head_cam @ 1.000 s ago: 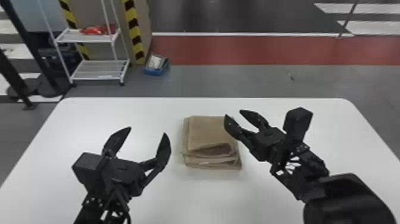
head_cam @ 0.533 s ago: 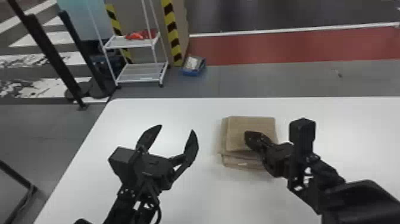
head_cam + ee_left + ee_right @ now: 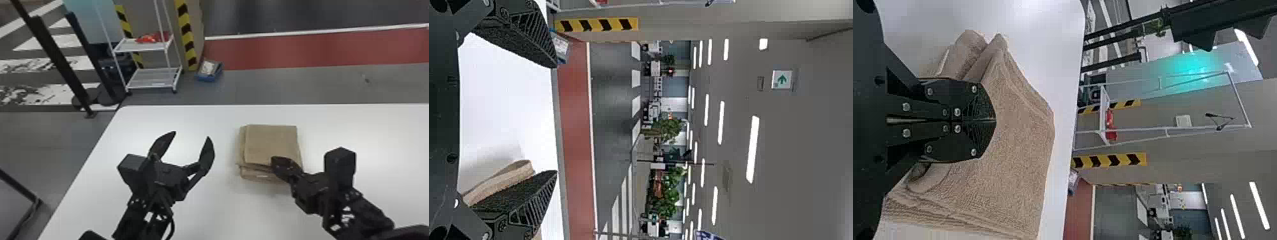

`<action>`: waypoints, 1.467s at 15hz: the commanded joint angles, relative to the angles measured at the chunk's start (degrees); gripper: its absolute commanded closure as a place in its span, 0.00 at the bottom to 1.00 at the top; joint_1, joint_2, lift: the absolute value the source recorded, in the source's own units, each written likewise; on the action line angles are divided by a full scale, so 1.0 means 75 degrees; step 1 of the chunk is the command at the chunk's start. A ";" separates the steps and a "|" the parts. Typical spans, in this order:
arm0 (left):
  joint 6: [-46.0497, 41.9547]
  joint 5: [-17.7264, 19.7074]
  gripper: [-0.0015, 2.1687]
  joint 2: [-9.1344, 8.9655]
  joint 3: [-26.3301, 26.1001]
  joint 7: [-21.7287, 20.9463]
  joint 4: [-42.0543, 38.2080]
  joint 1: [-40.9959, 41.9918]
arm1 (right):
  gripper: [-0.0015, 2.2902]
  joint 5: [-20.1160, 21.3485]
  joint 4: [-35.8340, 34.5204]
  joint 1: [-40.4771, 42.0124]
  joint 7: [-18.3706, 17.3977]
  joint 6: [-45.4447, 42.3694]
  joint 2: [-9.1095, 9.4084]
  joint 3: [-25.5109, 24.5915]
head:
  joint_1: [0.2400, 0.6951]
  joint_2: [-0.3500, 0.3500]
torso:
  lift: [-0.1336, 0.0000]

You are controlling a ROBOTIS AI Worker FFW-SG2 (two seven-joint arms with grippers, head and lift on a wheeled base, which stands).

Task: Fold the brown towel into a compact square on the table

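The brown towel (image 3: 271,143) lies on the white table as a roughly square, layered stack. At its near right corner is my right gripper (image 3: 275,162), its fingers together on top of the cloth. In the right wrist view the right gripper (image 3: 993,121) is shut against the towel (image 3: 1013,165); whether cloth is pinched between the tips cannot be told. My left gripper (image 3: 192,134) stands open to the left of the stack, nothing between its fingers. The left wrist view has the left gripper (image 3: 556,120) wide apart, with the towel (image 3: 504,180) beside one finger.
The white table (image 3: 223,207) extends around the towel, its left edge slanting past the left arm. Beyond the far edge, on the floor, stand a white wire shelf (image 3: 153,78) and a blue box (image 3: 209,71).
The head view has turned left, shifting everything rightward in it. My right gripper, apart at the towel's right side a second ago, has closed and moved onto the near right corner.
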 commanded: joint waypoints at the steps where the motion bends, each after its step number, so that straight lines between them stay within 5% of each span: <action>1: 0.0021 0.0000 0.07 0.0000 0.0014 0.0001 -0.0038 0.0031 | 0.94 -0.0001 -0.0232 0.0257 0.0000 0.0065 -0.0045 -0.0249 | 1.00 0.74 | 0.07; 3: 0.0068 0.0024 0.07 0.0000 0.0061 0.0013 -0.0061 0.0020 | 0.91 -0.0047 -0.0630 0.0456 0.0012 0.0065 -0.0104 -0.0390 | 1.00 0.73 | 0.07; 4: 0.0139 0.0024 0.07 -0.0012 0.0108 0.0013 -0.0049 -0.0027 | 0.81 -0.0036 -0.1075 0.0550 0.0012 0.0206 -0.0115 -0.0542 | 1.00 0.72 | 0.07; 5: 0.0209 0.0071 0.07 -0.0012 0.0202 0.0013 -0.0049 -0.0086 | 0.62 0.0011 -0.1568 0.0608 0.0012 0.0510 -0.0151 -0.0671 | 1.00 0.71 | 0.07; 7: 0.0256 0.0235 0.07 0.0000 0.0495 0.0013 -0.0061 -0.0145 | 0.03 -0.0024 -0.2118 0.0608 0.0012 0.0768 -0.0291 -0.0893 | 1.00 0.70 | 0.07; 14: 0.0232 0.0528 0.07 0.0082 0.1538 0.0024 -0.0659 0.0406 | 0.02 -0.0165 -0.2798 0.1475 -0.0750 -0.0544 -0.0420 -0.1198 | 1.00 0.72 | 0.07; 22: -0.0611 0.0516 0.07 -0.0082 0.1573 0.0106 -0.0729 0.1191 | 0.02 -0.0915 -0.3841 0.3210 -0.1113 -0.1552 -0.0362 -0.2042 | 1.00 0.72 | 0.07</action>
